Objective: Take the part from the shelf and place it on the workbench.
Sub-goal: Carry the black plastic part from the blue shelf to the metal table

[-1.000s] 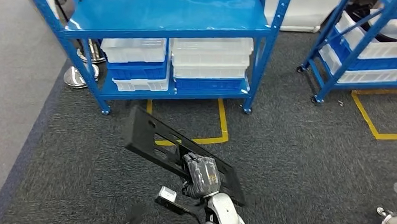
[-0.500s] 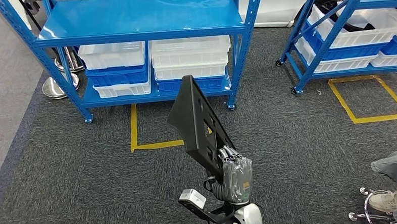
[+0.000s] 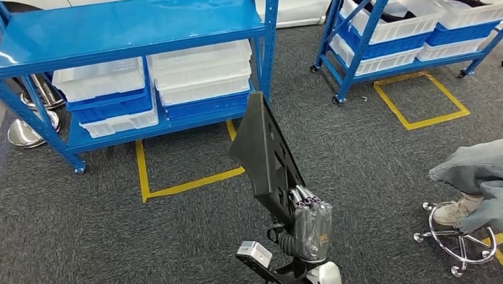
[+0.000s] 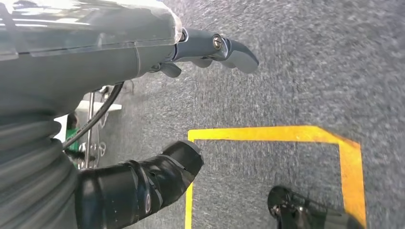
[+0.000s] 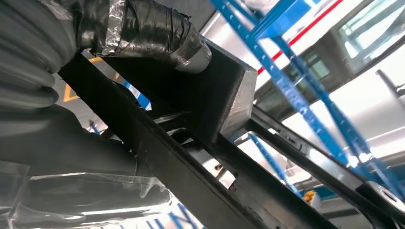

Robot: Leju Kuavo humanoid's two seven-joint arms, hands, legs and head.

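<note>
My right hand (image 3: 308, 226), wrapped in clear film, grips the lower end of a flat black part (image 3: 265, 152) with cut-out slots. The part stands tilted up and away from me over the grey carpet. In the right wrist view the taped thumb (image 5: 157, 33) presses on the black part (image 5: 224, 100), whose dark bars run across the picture. My left hand (image 4: 157, 109) hangs over the carpet with its thumb (image 4: 162, 174) and fingers (image 4: 229, 47) apart and nothing between them. The blue shelf (image 3: 126, 24) stands ahead on the left.
White and blue bins (image 3: 200, 76) sit on the shelf's lower level. A second blue rack (image 3: 394, 33) with bins stands at the far right. A seated person's legs (image 3: 481, 177) and a stool base (image 3: 459, 237) are at the right. Yellow floor tape (image 3: 189, 184) marks the carpet.
The whole view has swung to the right: the shelf slid left, and the person and stool came further in. The part went from lying nearly flat to standing tilted in my right hand.
</note>
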